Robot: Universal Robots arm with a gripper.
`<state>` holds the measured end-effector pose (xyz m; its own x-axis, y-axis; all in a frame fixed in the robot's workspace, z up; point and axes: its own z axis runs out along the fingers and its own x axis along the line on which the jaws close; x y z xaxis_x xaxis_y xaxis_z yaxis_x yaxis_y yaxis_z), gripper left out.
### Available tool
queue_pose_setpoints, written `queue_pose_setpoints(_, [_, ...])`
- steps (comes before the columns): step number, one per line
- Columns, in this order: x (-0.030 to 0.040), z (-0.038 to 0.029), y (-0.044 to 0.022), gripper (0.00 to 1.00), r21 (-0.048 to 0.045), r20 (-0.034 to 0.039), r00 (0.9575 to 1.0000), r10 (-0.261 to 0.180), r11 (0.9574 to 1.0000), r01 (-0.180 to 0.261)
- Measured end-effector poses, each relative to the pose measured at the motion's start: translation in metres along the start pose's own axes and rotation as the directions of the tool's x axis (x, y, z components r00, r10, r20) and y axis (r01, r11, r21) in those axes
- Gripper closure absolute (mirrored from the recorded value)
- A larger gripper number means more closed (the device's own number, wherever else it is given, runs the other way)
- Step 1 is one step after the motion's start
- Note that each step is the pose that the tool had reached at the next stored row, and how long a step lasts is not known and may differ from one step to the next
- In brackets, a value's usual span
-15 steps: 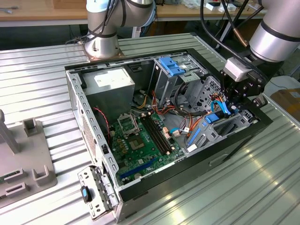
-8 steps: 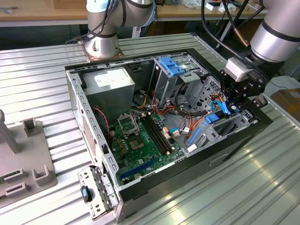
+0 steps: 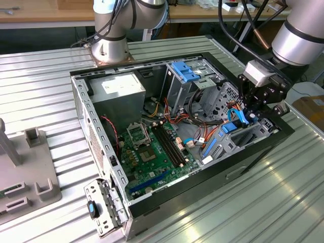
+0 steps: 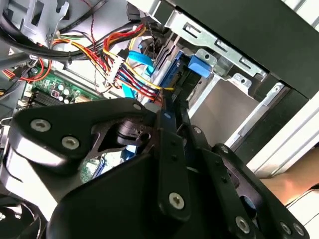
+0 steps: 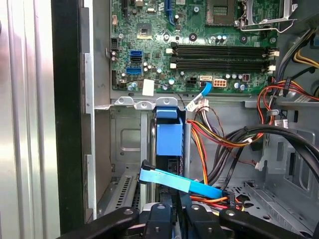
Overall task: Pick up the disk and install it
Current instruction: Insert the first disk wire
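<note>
An open computer case (image 3: 91,109) lies on its side on a ribbed metal table (image 3: 45,81), its green motherboard (image 3: 152,152) facing up in the exterior view, with a grey power supply (image 3: 119,88) toward the far corner and an upright metal cage topped by a blue latch (image 3: 185,71) beside it. The robot arm (image 3: 298,35) reaches in from the exterior view's right and holds its gripper (image 3: 253,109) down over the drive bay at the case's near-right end. The disk (image 5: 169,137) stands on edge in that bay, its blue rails and end tab showing in the first wrist view, directly ahead of the gripper and lined up with it, with the motherboard beyond. A flat blue cable (image 5: 179,183) crosses in front of the disk, between it and the black fingers (image 5: 164,219), and bundles of red, yellow and black wires (image 5: 224,144) run just beside it. In the second wrist view the fingers (image 4: 172,124) sit close together, reaching to the disk's blue edge (image 4: 172,74); whether they actually clamp it I cannot tell.
</note>
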<state>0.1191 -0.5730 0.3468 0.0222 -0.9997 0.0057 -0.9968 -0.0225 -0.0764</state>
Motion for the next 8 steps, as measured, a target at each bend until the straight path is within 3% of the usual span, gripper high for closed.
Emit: queue_pose_setpoints(8, [-0.0007,0.0002,-0.0026,0.83,0.0000,0.0000,1.0000,0.000,1.0000,0.000])
